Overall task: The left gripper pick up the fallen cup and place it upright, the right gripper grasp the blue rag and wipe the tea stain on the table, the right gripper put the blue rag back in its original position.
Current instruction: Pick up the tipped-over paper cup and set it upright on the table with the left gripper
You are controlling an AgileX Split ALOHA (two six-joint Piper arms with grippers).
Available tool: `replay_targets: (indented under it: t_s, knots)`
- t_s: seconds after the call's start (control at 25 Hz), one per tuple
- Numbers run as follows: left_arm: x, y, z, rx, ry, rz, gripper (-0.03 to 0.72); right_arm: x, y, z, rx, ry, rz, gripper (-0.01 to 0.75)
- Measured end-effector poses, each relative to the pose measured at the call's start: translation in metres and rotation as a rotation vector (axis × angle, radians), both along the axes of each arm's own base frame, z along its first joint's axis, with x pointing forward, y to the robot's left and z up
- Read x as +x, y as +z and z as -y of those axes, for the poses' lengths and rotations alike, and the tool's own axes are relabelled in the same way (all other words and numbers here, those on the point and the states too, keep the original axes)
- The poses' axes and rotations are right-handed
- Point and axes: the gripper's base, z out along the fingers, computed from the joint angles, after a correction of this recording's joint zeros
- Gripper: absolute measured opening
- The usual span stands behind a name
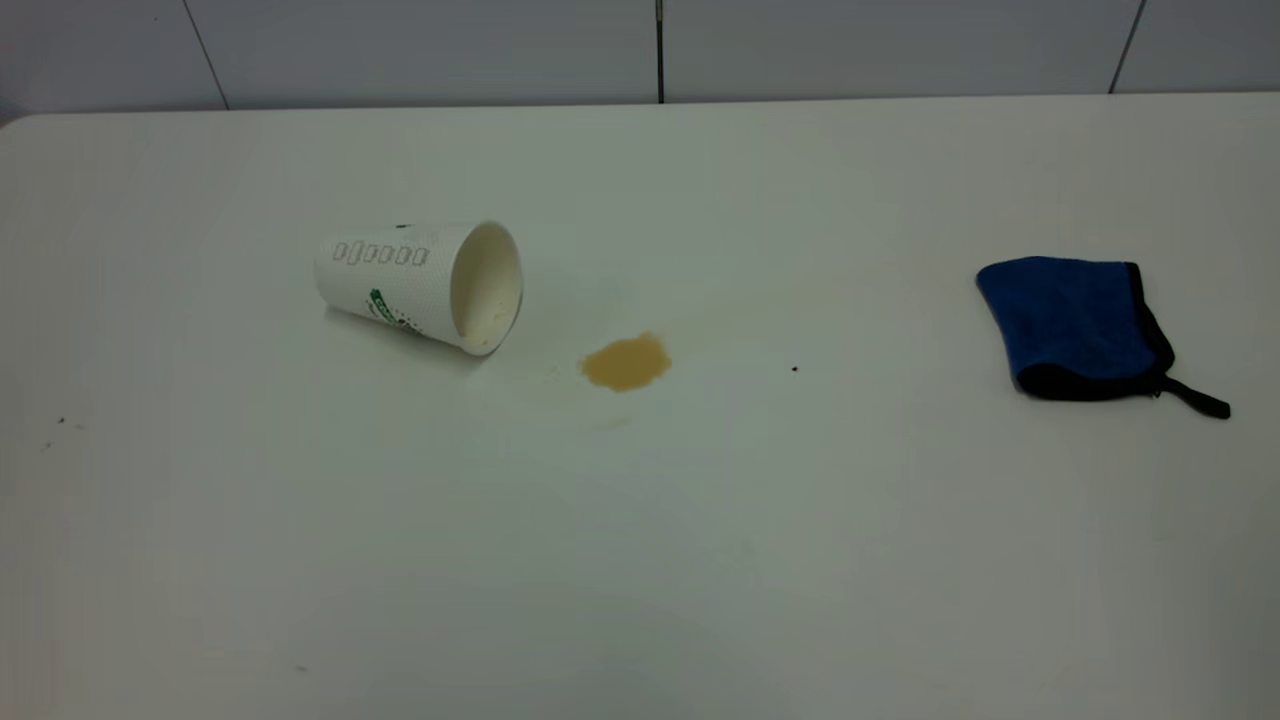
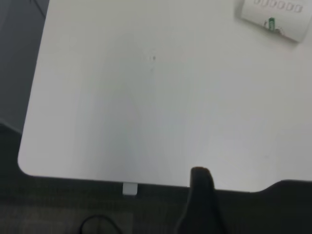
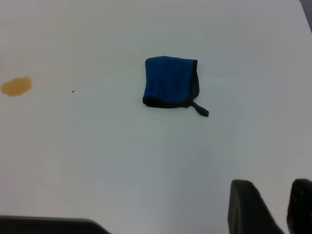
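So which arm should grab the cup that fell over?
Probably the left. The cup lies on the table's left half, and the left wrist view shows it ahead of the left claw. The right wrist view shows only the rag and stain.

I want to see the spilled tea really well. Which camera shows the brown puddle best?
The exterior view: the tea stain sits near the middle, whole and large, just beside the mouth of the fallen cup. The right wrist view shows it small at the picture's edge. The left wrist view does not show it, only part of the cup.
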Motion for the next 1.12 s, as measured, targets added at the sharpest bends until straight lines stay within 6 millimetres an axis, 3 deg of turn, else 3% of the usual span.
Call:
replay_targets:
  t_s: [0.28,0.56,0.8,1.12]
  knots:
    - [0.092,0.017,-0.004,0.038,0.001,-0.089,0.708,0.0,0.0,0.0,0.0,0.0,0.0,0.238]
    - [0.193,-0.002,0.017,0.128,-0.061,-0.247,0.713,0.0,0.0,0.0,0.0,0.0,0.0,0.238]
    - [0.265,-0.036,0.078,0.319,-0.108,-0.349,0.713,0.0,0.0,0.0,0.0,0.0,0.0,0.238]
    - [0.316,-0.099,0.177,0.524,-0.222,-0.449,0.713,0.0,0.0,0.0,0.0,0.0,0.0,0.238]
